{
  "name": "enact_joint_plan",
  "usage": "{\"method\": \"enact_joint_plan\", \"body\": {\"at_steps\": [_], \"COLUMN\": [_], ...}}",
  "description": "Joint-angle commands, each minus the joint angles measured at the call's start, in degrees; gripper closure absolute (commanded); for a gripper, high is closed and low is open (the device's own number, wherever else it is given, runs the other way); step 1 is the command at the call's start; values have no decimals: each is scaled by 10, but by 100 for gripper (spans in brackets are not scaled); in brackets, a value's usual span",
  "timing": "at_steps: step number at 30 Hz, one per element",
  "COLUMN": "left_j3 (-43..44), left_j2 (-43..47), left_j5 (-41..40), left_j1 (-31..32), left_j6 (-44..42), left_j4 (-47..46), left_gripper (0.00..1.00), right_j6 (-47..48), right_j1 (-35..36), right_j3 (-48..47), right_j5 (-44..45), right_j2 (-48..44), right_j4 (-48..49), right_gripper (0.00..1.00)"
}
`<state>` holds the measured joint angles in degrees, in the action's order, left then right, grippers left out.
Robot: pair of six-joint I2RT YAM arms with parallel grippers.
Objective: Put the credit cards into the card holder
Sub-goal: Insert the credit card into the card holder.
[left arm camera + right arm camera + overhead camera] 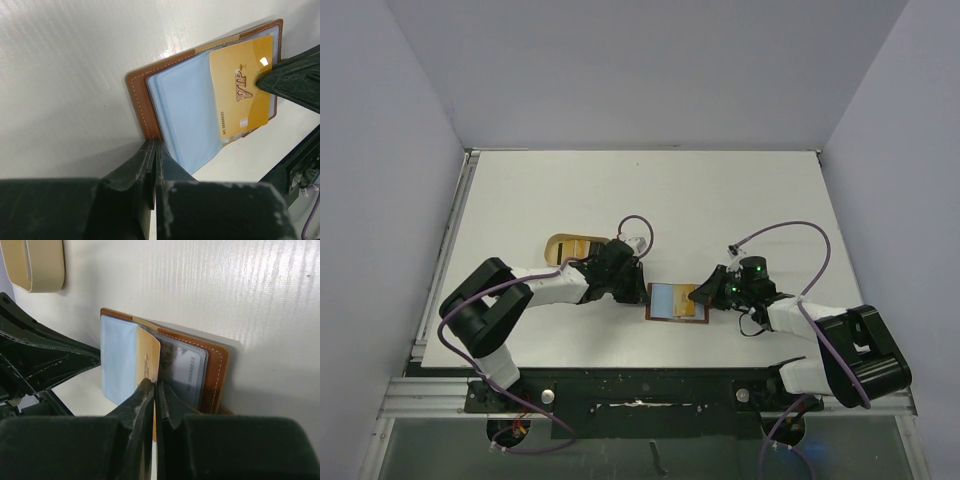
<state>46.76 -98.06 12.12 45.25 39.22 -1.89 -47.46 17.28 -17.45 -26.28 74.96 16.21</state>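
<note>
Brown leather card holder (677,303) lies open near the table's (720,200) front edge, with broad white surface stretching beyond it. One gold credit card (240,90) sits over its clear sleeves, pinched by the closed right gripper (155,387). The left gripper (155,146), jaws together, touches the holder's edge. One tan tray (570,247) lies behind.

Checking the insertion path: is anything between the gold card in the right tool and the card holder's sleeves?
Nothing visible. The gold card, pinched in the right tool, lies against the sleeves of the card holder; the left tool sits at its edge, beside the card.
</note>
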Motion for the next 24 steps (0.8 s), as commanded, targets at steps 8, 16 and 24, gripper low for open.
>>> {"method": "enact_joint_plan", "body": {"at_steps": [8,16,24], "left_j3": [7,8,11], "left_j2": [-9,-12,-12], "left_j5": [-27,-28,-31], "left_j1": [12,14,17], "left_j6": [-9,-9,-9], "left_j4": [33,34,37], "left_gripper": [100,100,100], "right_j6": [-15,-30,-45], "right_j1": [5,7,16], "right_j3": [18,19,28], "right_j5": [-10,-10,30], "right_j2": [11,6,-17], "right_j4": [34,16,-10], "right_gripper": [100,100,100]}}
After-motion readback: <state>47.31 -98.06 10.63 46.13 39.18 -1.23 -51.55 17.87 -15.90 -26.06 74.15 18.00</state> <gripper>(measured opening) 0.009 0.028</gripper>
